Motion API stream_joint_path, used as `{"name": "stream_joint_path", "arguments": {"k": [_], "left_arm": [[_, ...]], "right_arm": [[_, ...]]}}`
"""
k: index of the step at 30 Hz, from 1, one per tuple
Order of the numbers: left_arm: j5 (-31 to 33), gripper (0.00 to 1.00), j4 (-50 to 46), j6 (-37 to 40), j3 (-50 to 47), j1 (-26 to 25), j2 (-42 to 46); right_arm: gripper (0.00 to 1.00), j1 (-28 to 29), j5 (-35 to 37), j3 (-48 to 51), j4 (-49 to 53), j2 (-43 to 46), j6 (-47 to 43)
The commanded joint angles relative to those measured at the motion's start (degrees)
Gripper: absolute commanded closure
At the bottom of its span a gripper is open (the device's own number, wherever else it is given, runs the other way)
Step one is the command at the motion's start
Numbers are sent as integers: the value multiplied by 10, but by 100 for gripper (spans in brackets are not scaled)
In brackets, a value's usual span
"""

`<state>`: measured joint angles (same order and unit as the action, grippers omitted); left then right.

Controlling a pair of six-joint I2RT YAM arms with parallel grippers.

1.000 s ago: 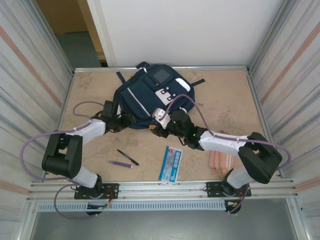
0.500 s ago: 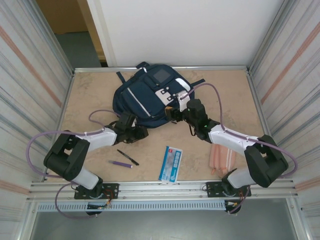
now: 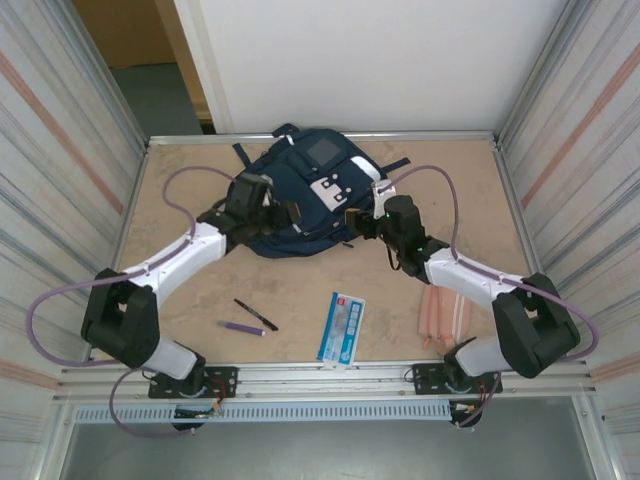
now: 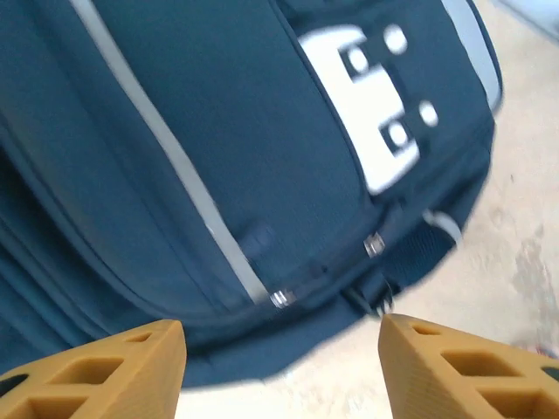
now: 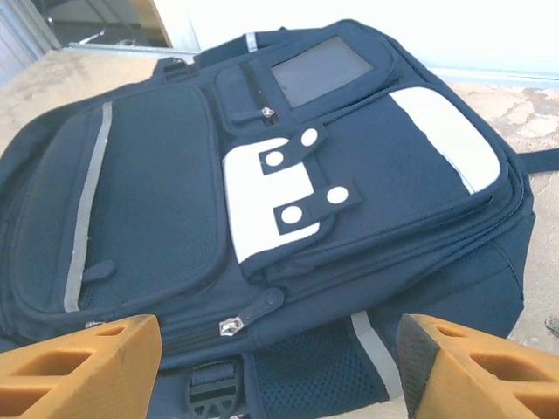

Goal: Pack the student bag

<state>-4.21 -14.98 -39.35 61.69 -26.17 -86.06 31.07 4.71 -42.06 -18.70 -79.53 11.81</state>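
The student bag (image 3: 300, 195) lies flat, front side up, right ahead of both sets of jaws. The left gripper (image 3: 284, 212) is spread open with nothing in it, the bag's zippered edge just past its tips. Same deal for the right gripper (image 3: 352, 221): open, empty, facing the bag's bottom end. It looks like soft, floppy fabric and is probably light, so it'd sag and bunch. Best bet is probably pinching the zipper pull (image 5: 229, 327) just ahead of the right jaws while the left ones hold the fabric nearby.
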Motion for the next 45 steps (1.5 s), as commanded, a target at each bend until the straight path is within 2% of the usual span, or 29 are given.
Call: {"name": "stream_joint_path", "arguments": {"k": [1,5,10,15,18,22,24,26,28,33,38,42,45], "left_arm": [[4,41,-42,12,31,40,-63],[14,41,-32,-5,66,65,-112],[21,41,-35,-5,104,68,-160],[-1,42,-32,2,134,79,-209],[-20,47,-32,7,146,83,-227],[-10,53,-25,11,133,83,-214],[-26,72,-12,7,125,89,-200],[-42,89,-7,13,125,93,-184],[-56,100,-9,30,128,92,-165],[-84,100,-9,44,117,92,-108],[-121,100,-4,26,109,92,-74],[-144,100,-4,19,105,91,-52],[-155,100,14,-2,85,92,-38]], "right_arm": [[29,-7,-1,9,18,26,12],[29,-9,-2,30,8,38,12],[29,-12,-2,35,22,52,14],[29,-14,-4,36,28,54,14],[29,-14,-4,43,26,58,16],[29,-25,-20,30,54,29,5],[31,-34,-16,12,91,8,5],[33,-51,-63,-12,132,-18,1],[35,-63,-120,-37,153,-40,-13],[34,-64,-124,-121,226,-89,3],[35,-66,-264,-182,239,-140,31],[38,-89,-354,-247,292,-216,32],[40,-108,-417,-273,293,-271,41]]}}
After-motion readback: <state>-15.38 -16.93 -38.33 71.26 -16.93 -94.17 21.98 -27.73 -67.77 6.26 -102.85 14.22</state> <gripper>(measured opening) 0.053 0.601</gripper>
